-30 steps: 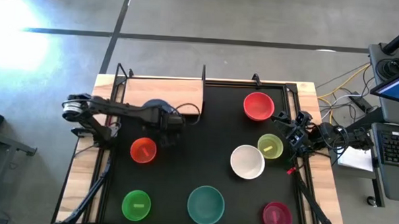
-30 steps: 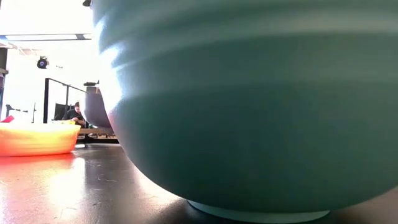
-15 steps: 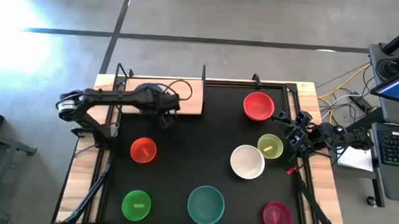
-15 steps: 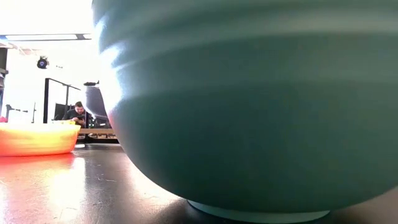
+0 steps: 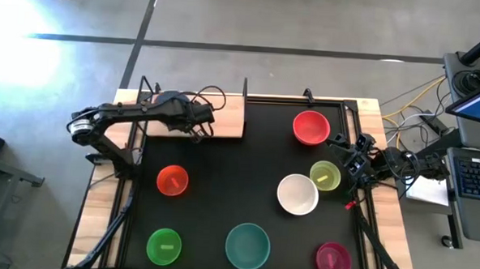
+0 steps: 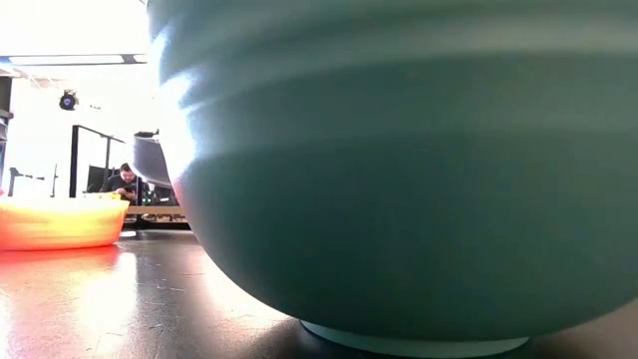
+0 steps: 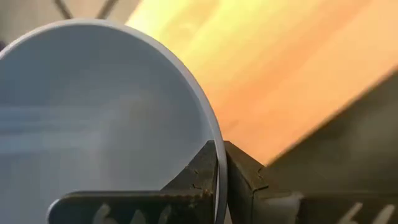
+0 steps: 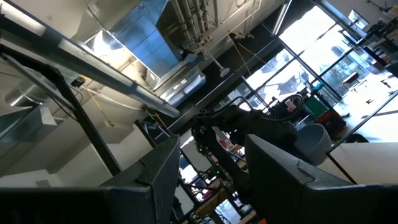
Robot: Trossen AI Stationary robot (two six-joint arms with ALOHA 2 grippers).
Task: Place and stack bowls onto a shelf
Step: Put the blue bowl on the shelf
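Left claw point(image 7: 217, 180) pinching the blue-grey bowl point(image 7: 99, 124) by its thin rim over the shelf point(image 5: 225, 113) — light, stiff, slick plastic; right claw point(image 8: 208, 171) spread, parked.

Both arms are dark, slender and jointed, with black cables looping along them. The left arm point(image 5: 135, 115) carries a silvery cylindrical joint; the right arm point(image 5: 385, 163) shows blocky black housings.

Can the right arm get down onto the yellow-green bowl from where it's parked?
Probably yes. The right gripper waits with open jaws just beside the yellow-green bowl, and nothing lies between them; the white bowl sits on its far side.
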